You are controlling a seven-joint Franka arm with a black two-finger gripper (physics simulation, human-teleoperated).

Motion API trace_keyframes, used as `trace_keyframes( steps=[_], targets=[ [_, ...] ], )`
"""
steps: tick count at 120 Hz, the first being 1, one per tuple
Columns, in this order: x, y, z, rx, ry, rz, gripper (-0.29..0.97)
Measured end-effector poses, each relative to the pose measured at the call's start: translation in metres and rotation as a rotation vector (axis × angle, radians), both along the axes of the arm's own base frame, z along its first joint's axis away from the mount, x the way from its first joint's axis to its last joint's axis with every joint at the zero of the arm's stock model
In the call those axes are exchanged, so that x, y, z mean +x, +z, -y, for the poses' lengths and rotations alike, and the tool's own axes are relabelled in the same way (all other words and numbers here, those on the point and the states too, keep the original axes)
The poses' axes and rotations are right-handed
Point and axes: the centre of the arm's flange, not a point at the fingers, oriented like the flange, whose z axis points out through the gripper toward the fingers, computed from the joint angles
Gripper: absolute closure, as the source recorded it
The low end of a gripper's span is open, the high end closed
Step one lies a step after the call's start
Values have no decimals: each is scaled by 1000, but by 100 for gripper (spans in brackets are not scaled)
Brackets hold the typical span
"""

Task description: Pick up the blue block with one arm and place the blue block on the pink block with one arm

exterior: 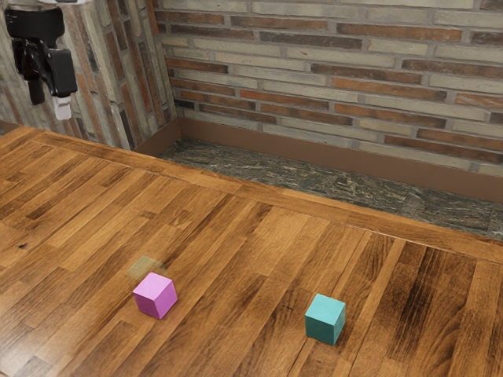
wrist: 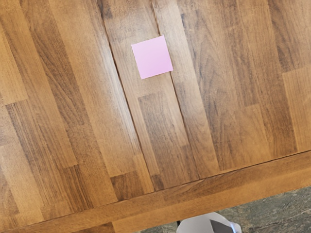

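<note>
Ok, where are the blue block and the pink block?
blue block (exterior: 324, 318): exterior view, on its front face, near the top.
pink block (wrist: 152, 57): wrist view, middle of its top face.

The broad brown table of wooden planks (exterior: 259, 236) has a varnished, lightly glossy finish with dark grain streaks. On it, the small pink cube (exterior: 155, 294) is smooth and matt, like plain moulded plastic (seen from the wrist, its top (wrist: 152, 57) shows no grain or shine). The small blue-green cube (exterior: 325, 318) near the pink cube has the same smooth matt faces. Behind the pink cube, the red-and-grey brick wall (exterior: 354, 71) looks rough and dull, and the dark stone floor (exterior: 314, 177) looks mottled.
</note>
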Motion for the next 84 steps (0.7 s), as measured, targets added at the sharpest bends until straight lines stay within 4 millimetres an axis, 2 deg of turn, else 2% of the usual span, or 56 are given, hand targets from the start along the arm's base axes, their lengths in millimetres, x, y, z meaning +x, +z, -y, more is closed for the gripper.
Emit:
trace_keyframes(
  steps=[7, 10, 17, 23, 30, 36, 40, 44, 48, 60, 73, 84],
  targets=[
    [6, 3, 3, -1, -46, 47, 0],
    [8, 5, 10, 1, -76, 64, 0],
    [14, 2, 52, 2, -196, 84, 0],
    [22, -11, 101, -3, -310, 74, 0],
    [45, -49, 153, -32, -439, 14, 0],
    [67, -88, 185, -68, -522, -49, 0],
    [75, -107, 200, -85, -561, -78, 0],
    [81, -120, 209, -97, -583, -94, 0],
    [86, -126, 209, -106, -585, -99, 0],
    [89, -126, 202, -96, -575, -81, 0],
    [64, -149, 228, -50, -624, -131, 0],
    [48, -184, 254, -32, -659, -163, 0]
  ],
)
